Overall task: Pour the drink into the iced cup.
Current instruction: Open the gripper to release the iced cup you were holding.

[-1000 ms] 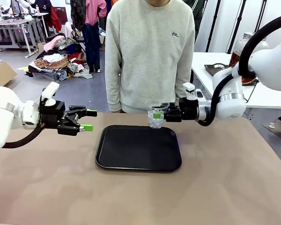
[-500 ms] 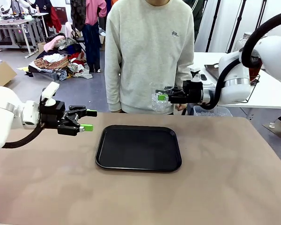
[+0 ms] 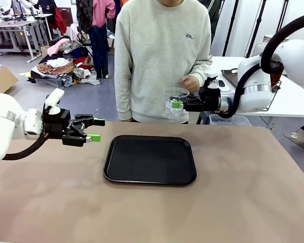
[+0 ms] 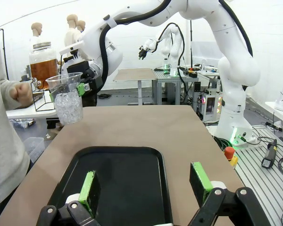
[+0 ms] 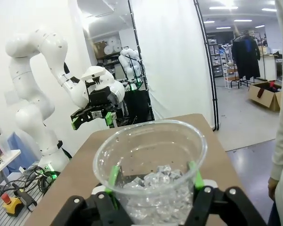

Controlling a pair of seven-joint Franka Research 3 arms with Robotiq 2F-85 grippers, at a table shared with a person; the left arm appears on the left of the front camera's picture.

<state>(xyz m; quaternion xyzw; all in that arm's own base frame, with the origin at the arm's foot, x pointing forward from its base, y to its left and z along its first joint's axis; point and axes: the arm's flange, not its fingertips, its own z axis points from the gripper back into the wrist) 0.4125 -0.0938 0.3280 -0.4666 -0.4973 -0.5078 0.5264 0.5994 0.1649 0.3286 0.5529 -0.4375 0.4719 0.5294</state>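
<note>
Beyond the brown table's (image 3: 253, 202) far edge, the right gripper (image 3: 179, 105) clamps the iced cup (image 3: 175, 103) upright, apparently toward the drink (image 4: 43, 73) (amber, in its dispenser), while the left gripper (image 3: 92, 129) idles wide open, empty, near the left edge.

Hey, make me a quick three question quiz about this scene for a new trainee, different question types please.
1. True or false: the right gripper is shut on the iced cup.
2. Where is the cup? A) standing on the black tray B) held in the air beyond the table's far edge C) in the person's hand
3. Fill in: the left gripper is ____ and holds nothing.

Key: 1 true; 2 B; 3 open
</note>
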